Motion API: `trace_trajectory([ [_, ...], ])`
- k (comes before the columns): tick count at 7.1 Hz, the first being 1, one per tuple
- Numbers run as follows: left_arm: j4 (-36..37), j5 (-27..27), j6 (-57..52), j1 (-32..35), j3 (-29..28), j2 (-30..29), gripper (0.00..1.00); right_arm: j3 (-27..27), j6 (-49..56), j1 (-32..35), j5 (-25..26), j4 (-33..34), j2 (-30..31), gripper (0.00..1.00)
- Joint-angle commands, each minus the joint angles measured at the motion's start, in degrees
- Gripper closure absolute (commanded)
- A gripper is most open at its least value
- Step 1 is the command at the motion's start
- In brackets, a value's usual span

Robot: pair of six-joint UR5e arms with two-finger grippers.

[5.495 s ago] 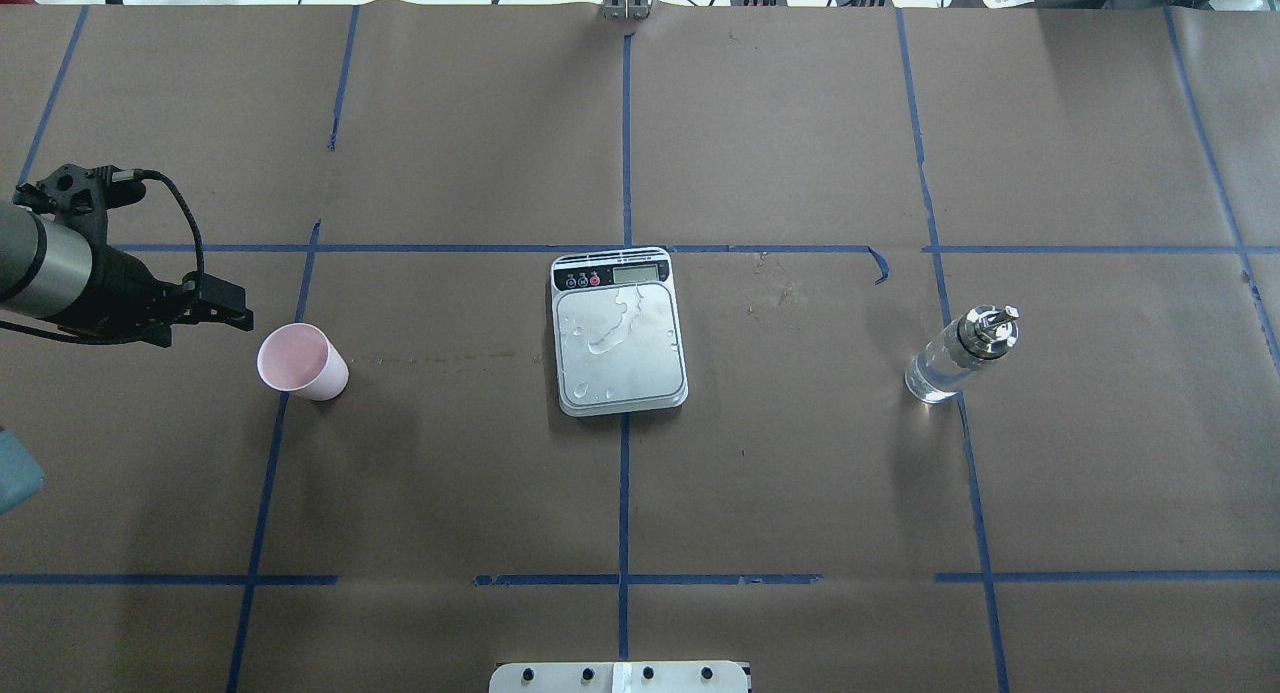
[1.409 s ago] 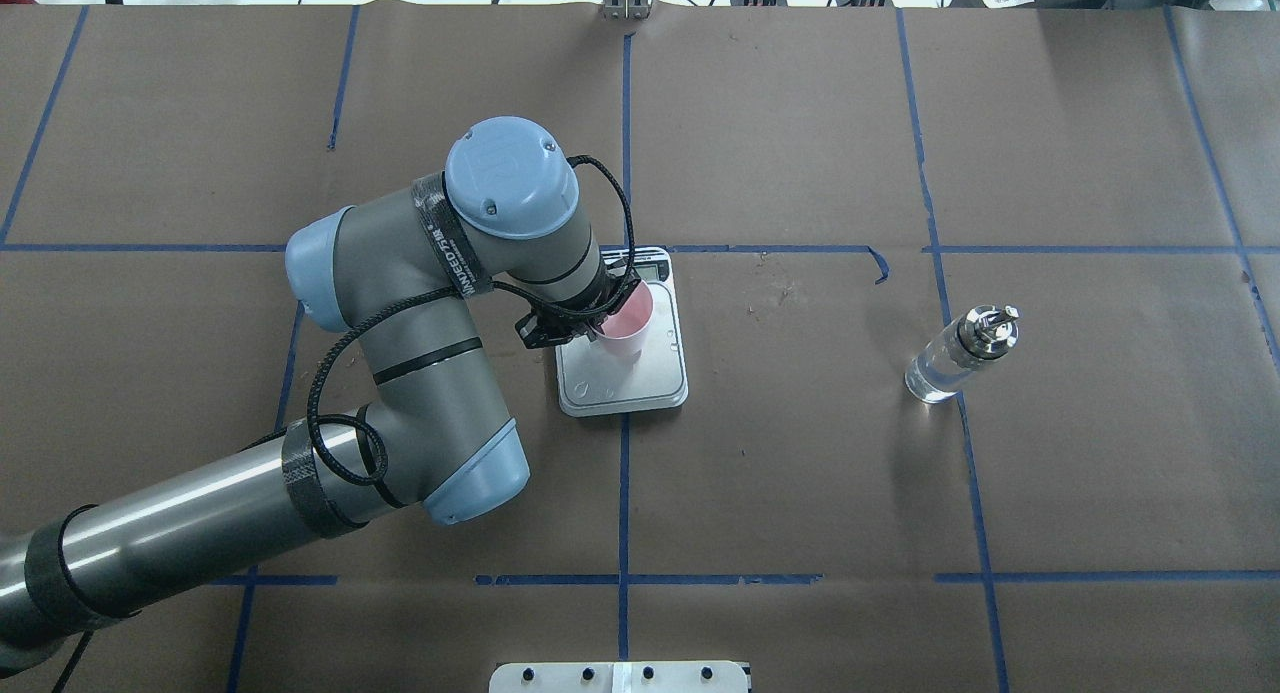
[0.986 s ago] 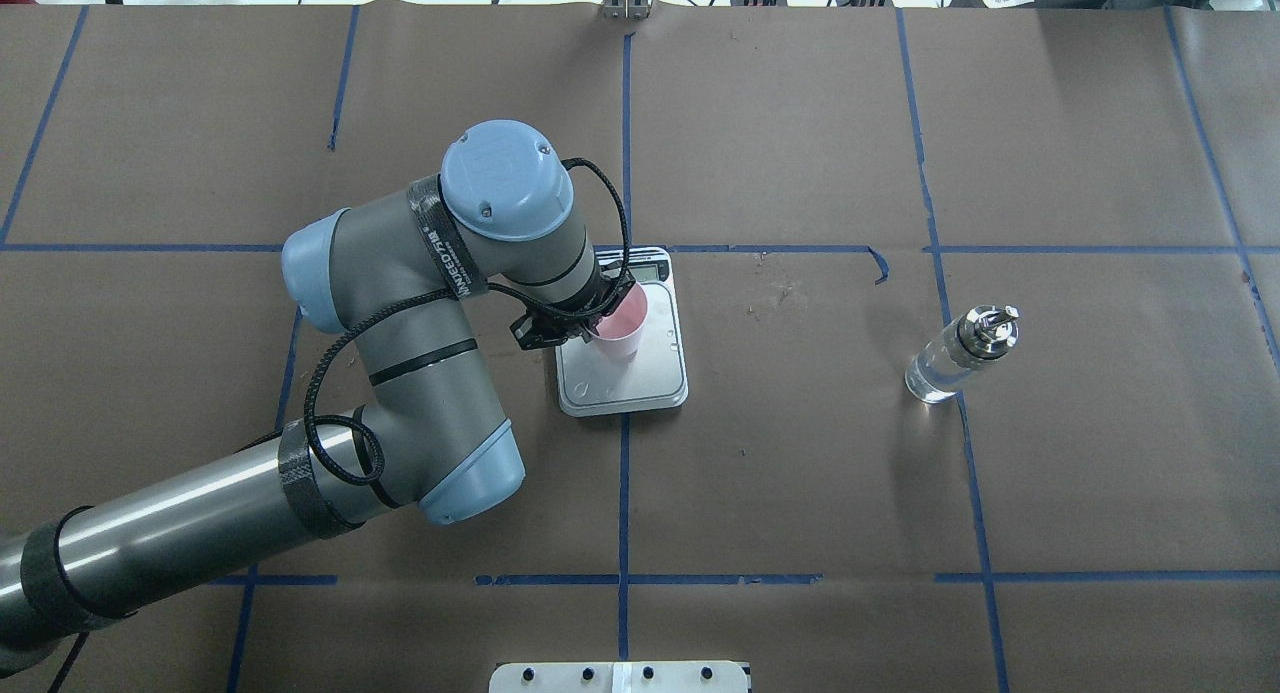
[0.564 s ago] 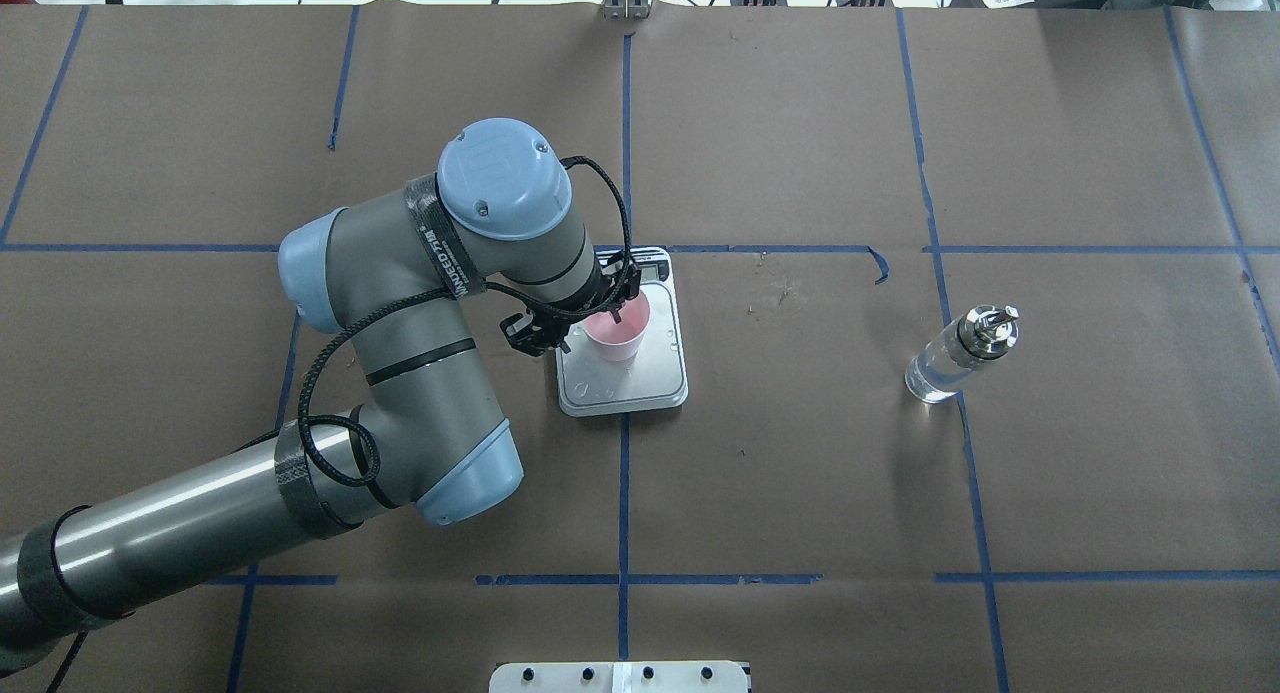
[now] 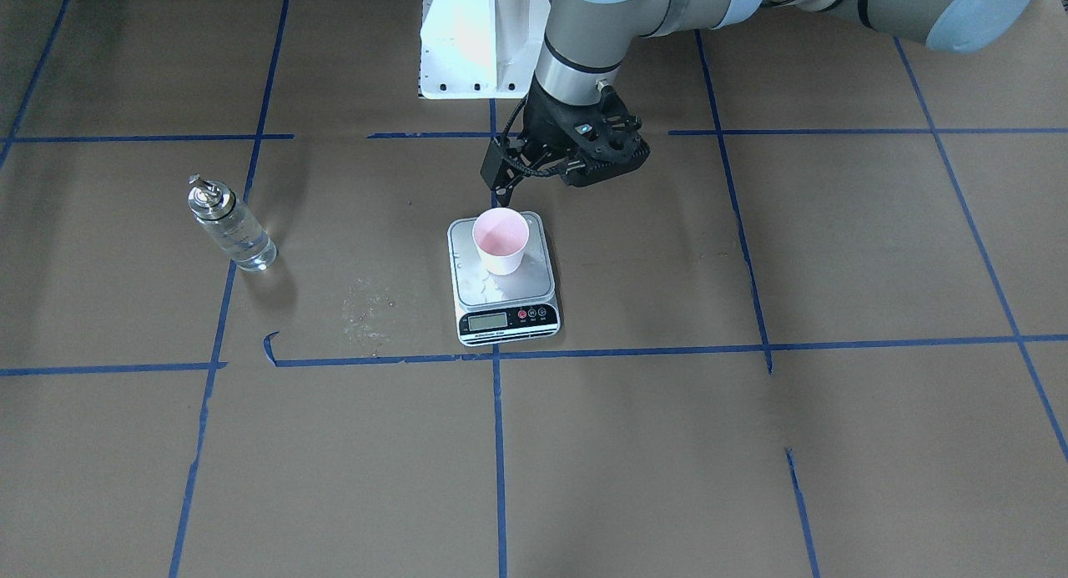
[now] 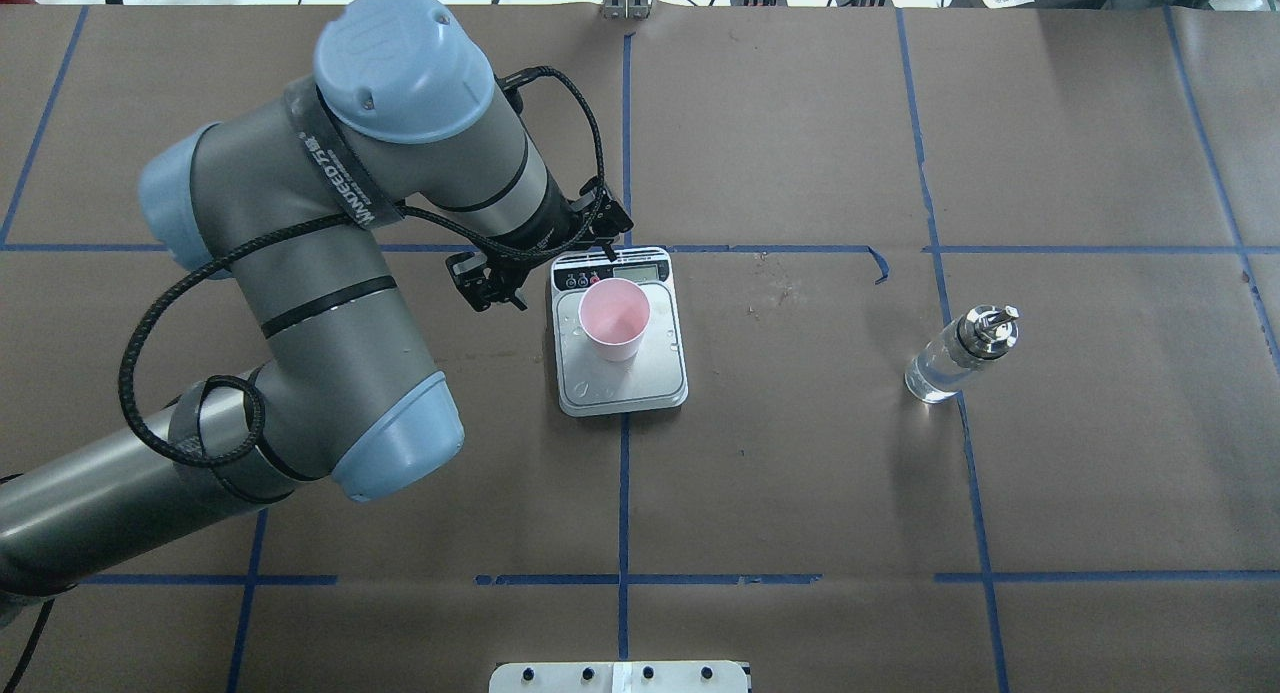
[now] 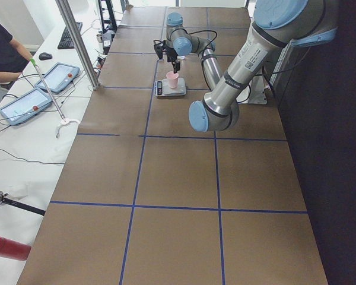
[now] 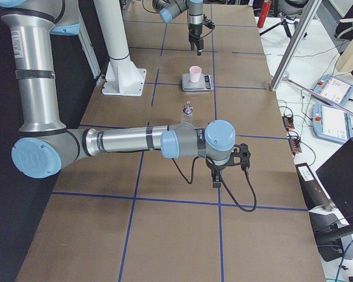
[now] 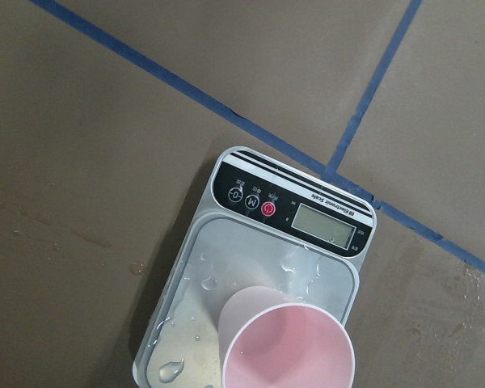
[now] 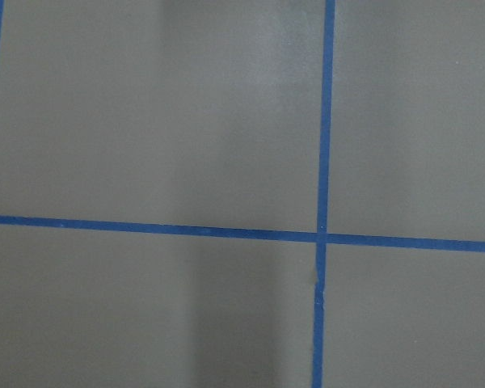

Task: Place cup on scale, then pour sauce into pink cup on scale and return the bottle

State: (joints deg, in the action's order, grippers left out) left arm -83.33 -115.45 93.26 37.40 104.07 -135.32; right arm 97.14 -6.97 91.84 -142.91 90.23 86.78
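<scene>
The pink cup (image 6: 615, 318) stands upright on the silver platform of the scale (image 6: 650, 373), near its middle, with no liquid visible in it; it also shows in the front view (image 5: 501, 243) and the left wrist view (image 9: 287, 347). Water drops lie on the scale's platform (image 9: 250, 259). My left gripper (image 6: 548, 258) is open and empty, raised above the cup, at the scale's display end. The clear bottle (image 6: 950, 363) with its silver cap stands upright far to the right, holding clear liquid. My right gripper (image 8: 216, 178) shows only in the exterior right view; I cannot tell if it is open or shut.
Brown paper with blue tape lines covers the table. The robot's white base plate (image 6: 620, 678) sits at the near edge. The right arm (image 8: 123, 142) stretches high over the table, beyond the bottle (image 8: 187, 111). Tablets (image 7: 29, 101) lie on the operators' side table.
The left gripper carried the cup from the table's left onto the scale, opened and let it go, then rose away from it. The bottle has not moved.
</scene>
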Motion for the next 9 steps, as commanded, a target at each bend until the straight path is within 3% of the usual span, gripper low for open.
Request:
trace_trajectory([
  [1, 1.85, -1.17, -3.16, 5.10, 4.63, 2.42, 0.00, 15.71, -17.29, -6.02, -0.09, 0.21, 2.94, 0.00],
  [4, 3.70, -5.04, -17.35, 15.56, 9.12, 8.65, 0.00, 35.17, -42.31, -19.09, 1.13, -0.23, 6.65, 0.00],
  [5, 3.70, -5.04, -23.16, 17.68, 10.35, 12.33, 0.00, 39.40, -50.35, -24.20, 6.45, -0.66, 6.39, 0.00],
  [7, 3.52, -5.04, -36.77, 23.38, 10.54, 18.40, 0.00, 46.88, -65.57, -41.99, 30.45, -0.76, 6.73, 0.00],
  [9, 3.61, -5.04, -49.70, 27.97, 9.67, 21.67, 0.00, 49.00, -71.84, -56.43, 46.58, -0.76, 8.48, 0.00],
])
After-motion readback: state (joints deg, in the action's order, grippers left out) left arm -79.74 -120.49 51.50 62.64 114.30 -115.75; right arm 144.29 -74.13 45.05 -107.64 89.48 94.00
